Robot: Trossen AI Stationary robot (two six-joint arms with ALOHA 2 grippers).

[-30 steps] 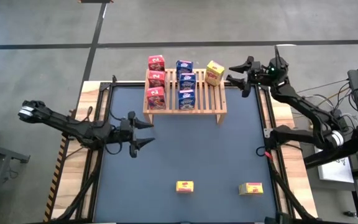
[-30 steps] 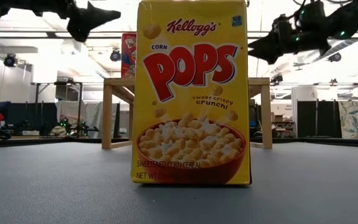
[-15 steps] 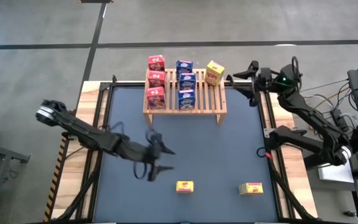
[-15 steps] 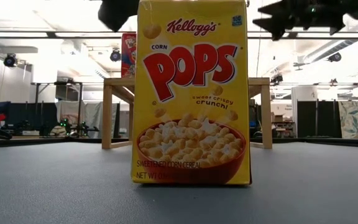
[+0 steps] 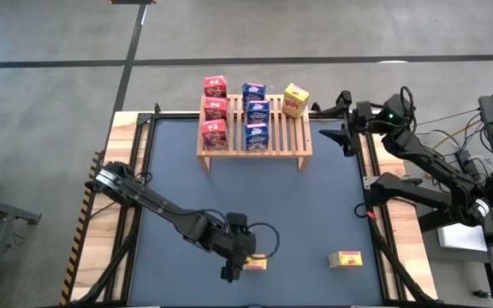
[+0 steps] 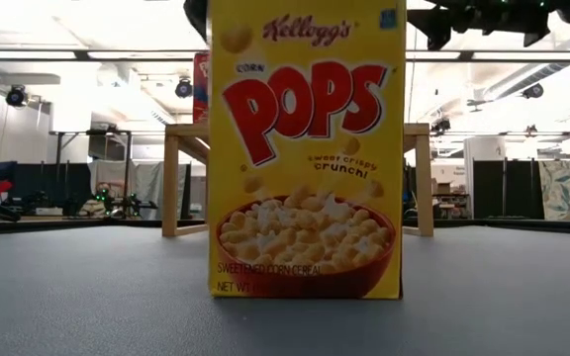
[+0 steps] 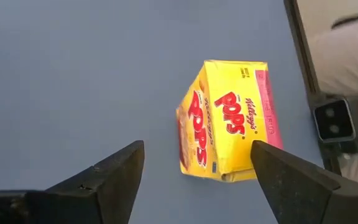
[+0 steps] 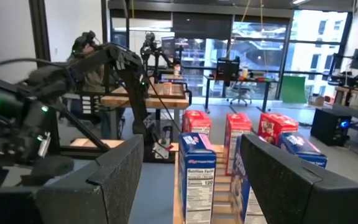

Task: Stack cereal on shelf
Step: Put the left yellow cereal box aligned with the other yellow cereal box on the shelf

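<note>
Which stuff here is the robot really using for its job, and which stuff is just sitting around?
For the job:
- wooden shelf
- red boxes, blue boxes and a yellow box on it
- two yellow boxes on the table, one under the open left gripper, another farther right
- open right gripper, beside the shelf

Just around:
- cables
- desks in the room

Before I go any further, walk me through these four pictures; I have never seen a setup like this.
Two dark robot arms work at a dark table. One picture looks straight down, one looks level across the tabletop, and two come from cameras on the arms' wrists. At the far edge stands a wooden rack carrying seven small cereal boxes. Two yellow boxes remain on the table. The left gripper hangs open over one yellow box, not holding it; that box fills the level view. The other yellow box lies to its right. The right gripper waits open beside the rack, holding nothing.
</note>
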